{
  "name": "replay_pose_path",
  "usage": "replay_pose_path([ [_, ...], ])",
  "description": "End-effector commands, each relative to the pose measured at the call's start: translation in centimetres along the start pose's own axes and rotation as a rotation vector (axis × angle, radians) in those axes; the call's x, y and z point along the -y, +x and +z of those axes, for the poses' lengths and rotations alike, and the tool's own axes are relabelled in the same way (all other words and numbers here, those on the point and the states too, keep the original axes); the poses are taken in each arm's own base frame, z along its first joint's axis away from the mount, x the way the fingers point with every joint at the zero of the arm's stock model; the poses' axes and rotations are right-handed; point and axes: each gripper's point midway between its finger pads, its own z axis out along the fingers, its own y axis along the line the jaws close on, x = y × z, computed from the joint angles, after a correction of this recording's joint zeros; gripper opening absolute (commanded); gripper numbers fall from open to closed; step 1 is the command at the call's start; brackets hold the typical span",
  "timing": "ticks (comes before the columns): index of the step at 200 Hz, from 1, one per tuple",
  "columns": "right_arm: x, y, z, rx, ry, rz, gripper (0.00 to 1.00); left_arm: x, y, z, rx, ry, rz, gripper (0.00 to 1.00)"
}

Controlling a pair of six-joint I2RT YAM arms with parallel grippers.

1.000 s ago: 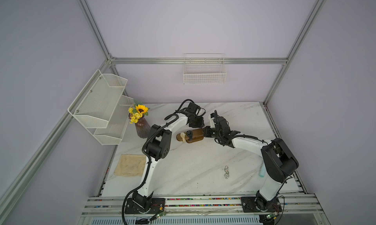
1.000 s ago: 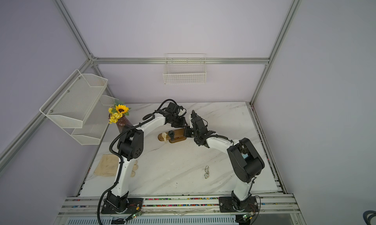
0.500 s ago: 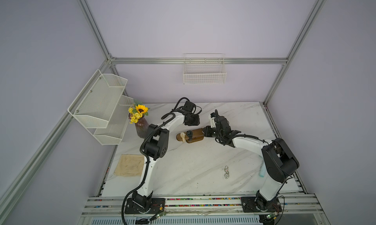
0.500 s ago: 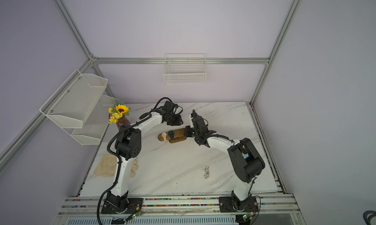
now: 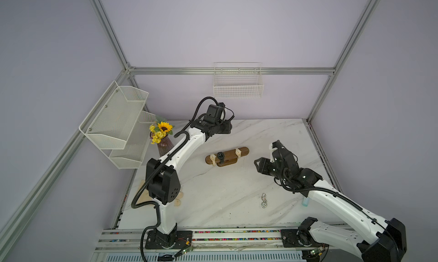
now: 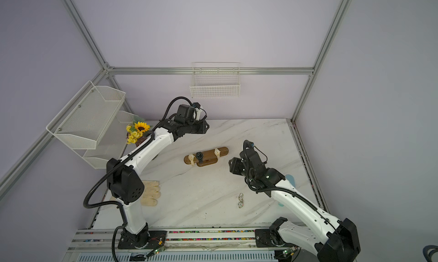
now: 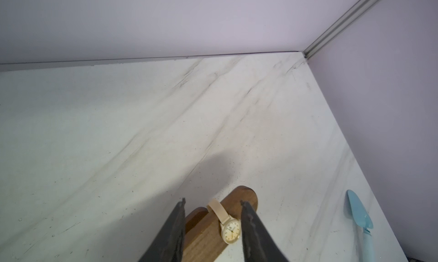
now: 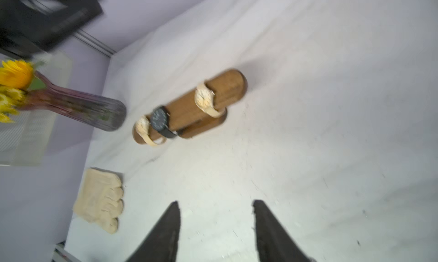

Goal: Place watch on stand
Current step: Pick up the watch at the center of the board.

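The brown wooden stand (image 5: pixel 229 154) (image 6: pixel 208 154) lies mid-table. A black watch (image 5: pixel 221 156) (image 8: pixel 160 119) is wrapped round its bar, between two cream watches (image 5: pixel 212 157) (image 5: pixel 238 152). My left gripper (image 5: pixel 228 128) (image 7: pixel 212 201) hovers behind the stand toward the back wall, open and empty. Past its fingertips show the stand's end (image 7: pixel 203 234) and one cream watch (image 7: pixel 231 228). My right gripper (image 5: pixel 257 164) (image 8: pixel 215 202) hangs to the right of the stand, clear of it, open with only bare table between its fingers.
A vase with a sunflower (image 5: pixel 163 142) stands left of the stand. A cream glove (image 6: pixel 150 193) lies by the left arm's base, a metal watch (image 5: pixel 263 200) near the front, a blue scoop (image 7: pixel 360 220) at the right edge. A mesh shelf (image 5: pixel 116 121) and wire basket (image 5: pixel 238 83) hang on the walls.
Both grippers were at the stand a second ago. The right one has opened and drawn back to the right; the left one has lifted away toward the back and opened wider.
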Motion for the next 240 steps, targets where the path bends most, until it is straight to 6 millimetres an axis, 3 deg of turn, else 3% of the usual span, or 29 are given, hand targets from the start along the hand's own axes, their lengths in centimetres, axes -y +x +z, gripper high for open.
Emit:
replay_pose_path([
  [1,6.9,6.8,-1.0,-0.178,0.333,0.1,0.65,3.0,3.0,-0.8,-0.043,0.038,0.07,0.39],
  [23,7.9,10.9,-0.5,-0.293,0.368,0.151,0.68,4.2,4.8,-1.9,-0.064,0.078,0.064,0.4],
  [46,8.1,13.5,0.4,-0.358,0.337,0.199,0.61,4.0,6.5,-2.7,-0.088,0.09,0.044,0.4],
  [66,7.9,13.4,0.6,-0.33,0.297,0.219,0.55,3.8,7.3,-3.1,-0.094,0.088,0.035,0.4],
  [98,7.5,13.3,1.6,-0.285,0.229,0.263,0.33,4.0,8.5,-2.5,-0.134,0.115,0.021,0.4],
  [114,7.7,13.4,2.2,-0.277,0.227,0.278,0.28,3.9,9.1,-2.1,-0.15,0.114,0.015,0.4],
  [145,8.9,14.0,3.3,-0.293,0.249,0.299,0.26,3.7,9.9,-1.5,-0.174,0.115,0.007,0.4],
  [213,10.8,12.9,4.4,-0.26,0.224,0.333,0.2,3.8,10.7,-0.3,-0.21,0.124,-0.009,0.4],
  [240,10.0,12.3,5.0,-0.253,0.19,0.318,0.19,3.8,10.9,0.1,-0.221,0.126,-0.015,0.39],
])
